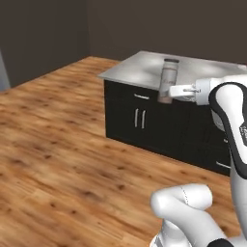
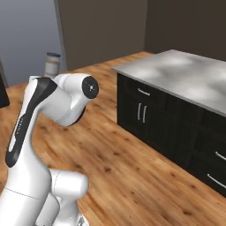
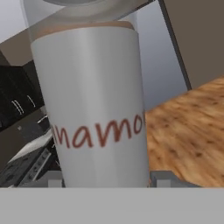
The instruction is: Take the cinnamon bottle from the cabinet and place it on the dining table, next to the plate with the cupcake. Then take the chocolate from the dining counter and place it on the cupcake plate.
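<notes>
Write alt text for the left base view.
The pincer holds the cinnamon bottle upright in the air, in front of the grey-white dining table on its dark base. Wooden floor spreads across the left and foreground.

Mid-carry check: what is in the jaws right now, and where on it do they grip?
The cinnamon bottle, upright, gripped by the gripper on the lower part of its body.

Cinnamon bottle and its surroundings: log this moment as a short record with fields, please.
held item: cinnamon bottle, upright, clear of any surface
holder: pincer, shut on the bottle's lower body
label: pale band with red lettering, facing the hand view
nearest furniture: dining table, marbled top on a dark base
floor: wood floor
plate, cupcake, chocolate: cannot tell
</notes>
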